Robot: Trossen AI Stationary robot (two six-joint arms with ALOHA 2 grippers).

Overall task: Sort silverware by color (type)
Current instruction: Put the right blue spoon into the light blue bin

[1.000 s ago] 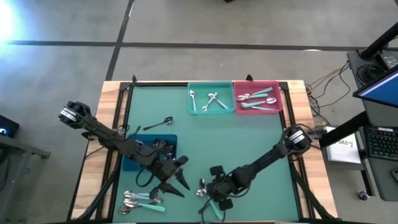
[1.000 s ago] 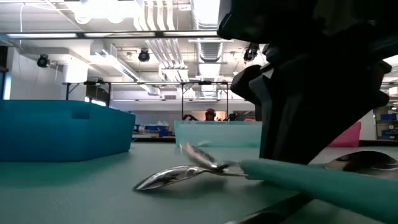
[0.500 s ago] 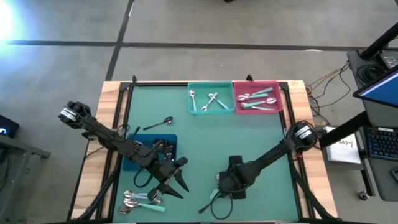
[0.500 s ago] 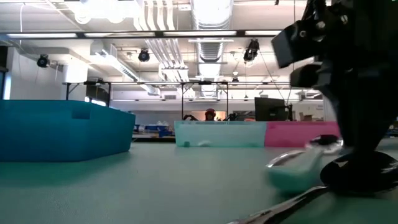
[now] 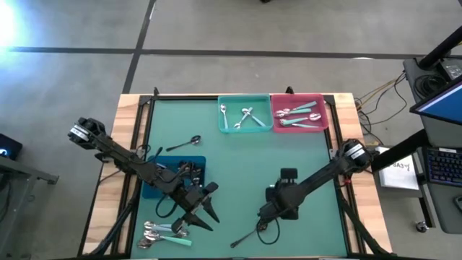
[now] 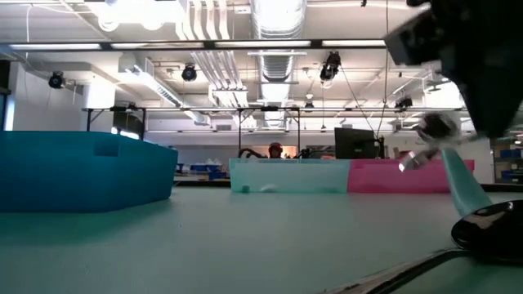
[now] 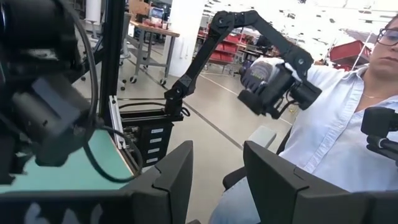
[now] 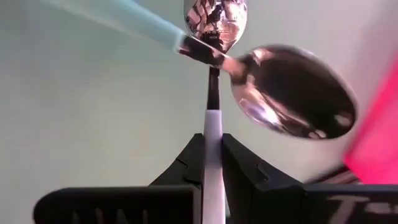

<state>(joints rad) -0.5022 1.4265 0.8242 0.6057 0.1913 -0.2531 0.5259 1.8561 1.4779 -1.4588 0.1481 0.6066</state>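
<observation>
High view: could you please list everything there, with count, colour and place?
Table: one, green mat, wooden border.
Teal bin: one, far edge, middle.
Pink bin: one, right beside the teal bin.
Blue bin: one, left side.
Silver spoons: about four, in the teal bin.
Mint-handled spoons: about three, in the pink bin.
Dark spoons: several, in the blue bin.
Spoon pile: several, silver and mint, front left corner.
Loose spoon: one, metal, beyond the blue bin.
Dark loose spoon: one, near the front edge.
Held spoon: one, pale whitish handle, in the right pincer.
Left pincer: one, dark, open, beside the blue bin.
Right pincer: one, dark, shut on the held spoon.
</observation>
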